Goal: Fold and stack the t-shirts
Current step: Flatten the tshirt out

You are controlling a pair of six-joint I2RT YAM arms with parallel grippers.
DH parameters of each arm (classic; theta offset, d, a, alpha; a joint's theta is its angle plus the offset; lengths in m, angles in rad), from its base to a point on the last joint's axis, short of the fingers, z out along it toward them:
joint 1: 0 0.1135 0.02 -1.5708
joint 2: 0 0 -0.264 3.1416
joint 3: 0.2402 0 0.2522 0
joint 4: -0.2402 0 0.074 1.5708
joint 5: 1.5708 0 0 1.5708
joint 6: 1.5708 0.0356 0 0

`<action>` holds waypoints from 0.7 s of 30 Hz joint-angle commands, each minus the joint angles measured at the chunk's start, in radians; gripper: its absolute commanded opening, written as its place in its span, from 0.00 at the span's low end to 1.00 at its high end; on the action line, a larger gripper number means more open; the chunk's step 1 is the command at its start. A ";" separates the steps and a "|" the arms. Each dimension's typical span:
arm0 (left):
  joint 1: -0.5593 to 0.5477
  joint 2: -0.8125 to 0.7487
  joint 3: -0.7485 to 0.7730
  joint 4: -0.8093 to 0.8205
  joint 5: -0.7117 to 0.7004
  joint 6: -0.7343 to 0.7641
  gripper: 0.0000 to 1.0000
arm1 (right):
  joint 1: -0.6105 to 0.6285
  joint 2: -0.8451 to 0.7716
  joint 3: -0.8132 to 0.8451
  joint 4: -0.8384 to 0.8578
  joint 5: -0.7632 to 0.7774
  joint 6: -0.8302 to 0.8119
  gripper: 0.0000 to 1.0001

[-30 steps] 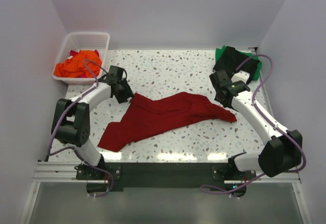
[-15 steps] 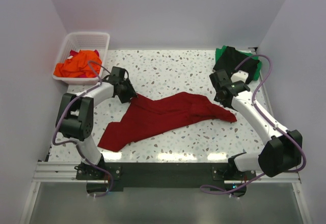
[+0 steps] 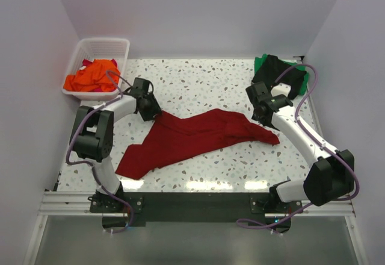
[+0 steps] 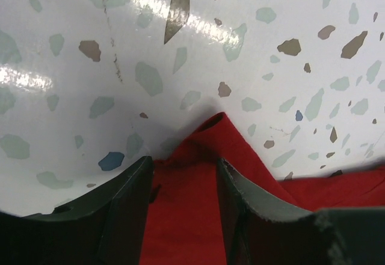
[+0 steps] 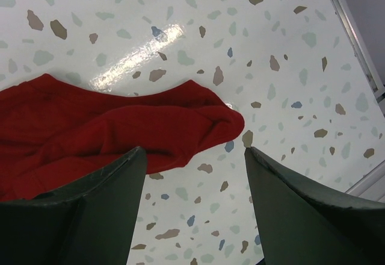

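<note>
The dark red t-shirt (image 3: 192,135) lies crumpled in a long diagonal band across the speckled table (image 3: 204,84). My left gripper (image 3: 154,113) is low over its far left corner. In the left wrist view that red corner (image 4: 198,150) rises in a fold between the spread fingers of the left gripper (image 4: 183,165), which is open and not pinching it. My right gripper (image 3: 260,114) hovers open by the shirt's right end. In the right wrist view the red cloth (image 5: 90,132) reaches the left finger, and bare table shows between the fingers of the right gripper (image 5: 195,153).
A white slatted basket (image 3: 99,41) at the far left corner holds orange and red shirts (image 3: 90,79). Green and black shirts (image 3: 280,72) lie heaped at the far right corner. Walls close in on three sides.
The left gripper has slid a little right onto the shirt's corner while that arm's elbow swung in. The right gripper shifted slightly left. The shirt has not moved.
</note>
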 commanded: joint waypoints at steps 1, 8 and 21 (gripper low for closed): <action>-0.006 0.041 0.049 0.023 -0.028 -0.004 0.49 | -0.001 0.001 0.035 0.016 0.006 0.001 0.70; -0.006 0.046 0.083 0.014 -0.032 -0.005 0.29 | -0.003 -0.002 0.029 0.009 0.008 0.006 0.70; -0.008 -0.048 0.086 -0.049 -0.113 0.007 0.00 | -0.003 -0.006 0.029 0.025 -0.032 -0.010 0.68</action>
